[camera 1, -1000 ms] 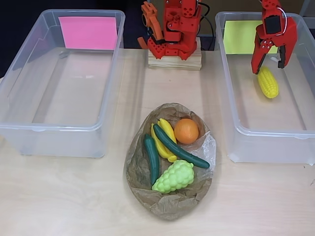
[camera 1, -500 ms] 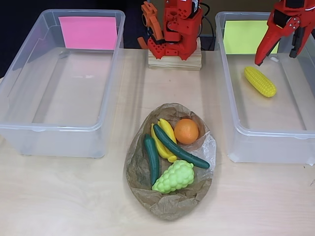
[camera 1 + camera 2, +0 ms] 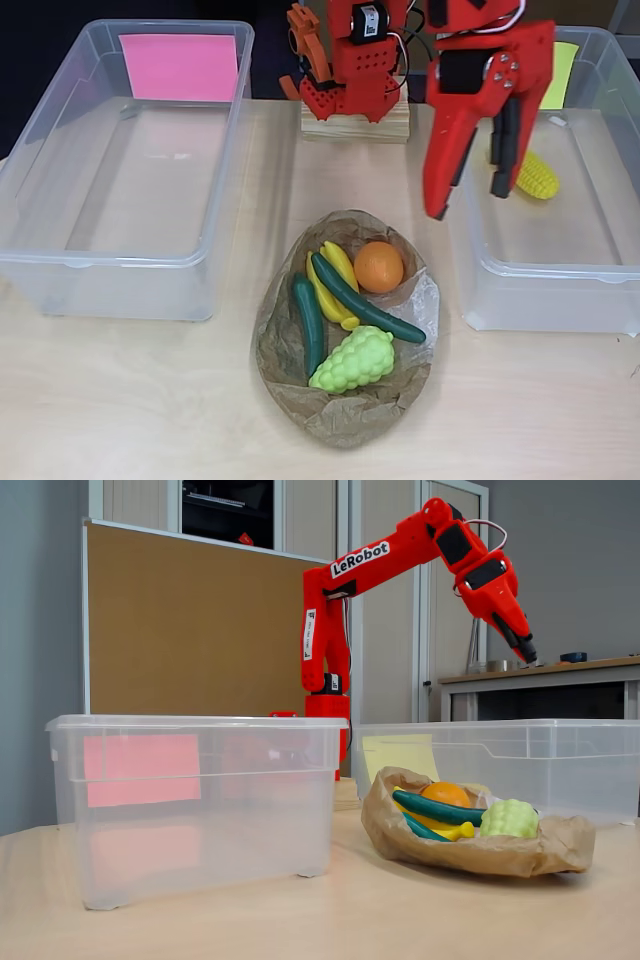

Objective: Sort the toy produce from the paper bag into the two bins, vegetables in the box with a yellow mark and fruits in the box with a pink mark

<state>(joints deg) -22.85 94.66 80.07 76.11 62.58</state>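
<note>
Overhead view: red two-finger gripper (image 3: pixel 468 203) parted, empty, high over table; small orange plastic toy orange (image 3: pixel 379 266) in crumpled brown paper bag (image 3: pixel 345 415), w/ other produce (prob. light, rigid, slick; pinch across middle).

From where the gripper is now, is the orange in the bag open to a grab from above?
Probably yes. The gripper is open, empty and raised above the bins, and the orange lies uncovered at the top of the bag, touching a banana on one side.
</note>
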